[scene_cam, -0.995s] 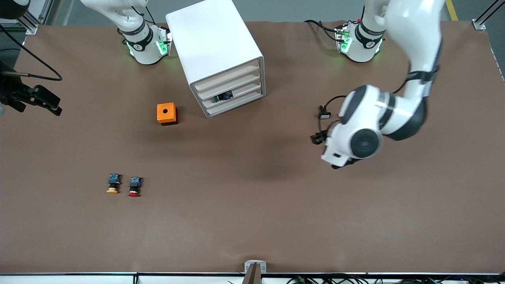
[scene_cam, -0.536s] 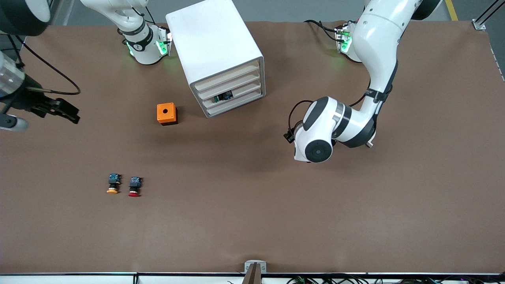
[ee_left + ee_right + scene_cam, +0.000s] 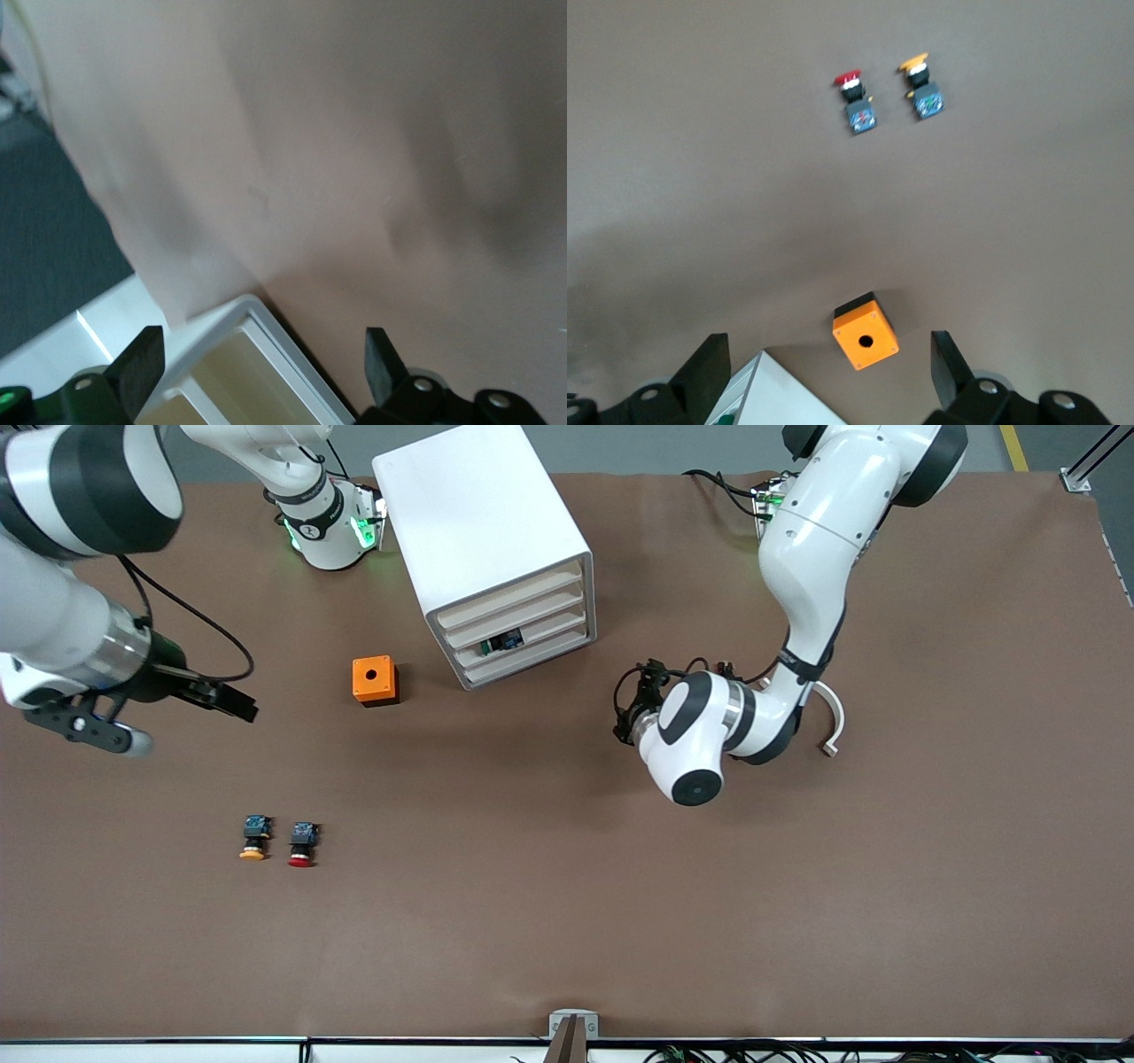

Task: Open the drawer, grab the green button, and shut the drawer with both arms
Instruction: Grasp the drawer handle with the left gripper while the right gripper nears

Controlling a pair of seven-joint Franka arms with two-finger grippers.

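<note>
A boxy white cabinet point(image 3: 485, 540) with four shallow white plastic drawers stands near the table's point(image 3: 930, 921) edge where the robot bases are; the third drawer point(image 3: 523, 640) down is shut, and the small green-capped, blue-backed button point(image 3: 501, 641) shows inside it. The left gripper point(image 3: 261, 372) hovers empty with fingers spread, over the table beside the cabinet's front. The right gripper point(image 3: 828, 372), also spread and empty, hangs toward the right arm's end. An orange plastic box point(image 3: 375, 680) sits beside the cabinet; yellow-capped point(image 3: 255, 838) and red-capped point(image 3: 303, 844) buttons lie side by side nearer the front camera.

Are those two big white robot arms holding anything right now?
No. The left gripper hangs open beside the boxy white cabinet, and the right gripper is open over bare table; nothing sits between either pair of fingers.
</note>
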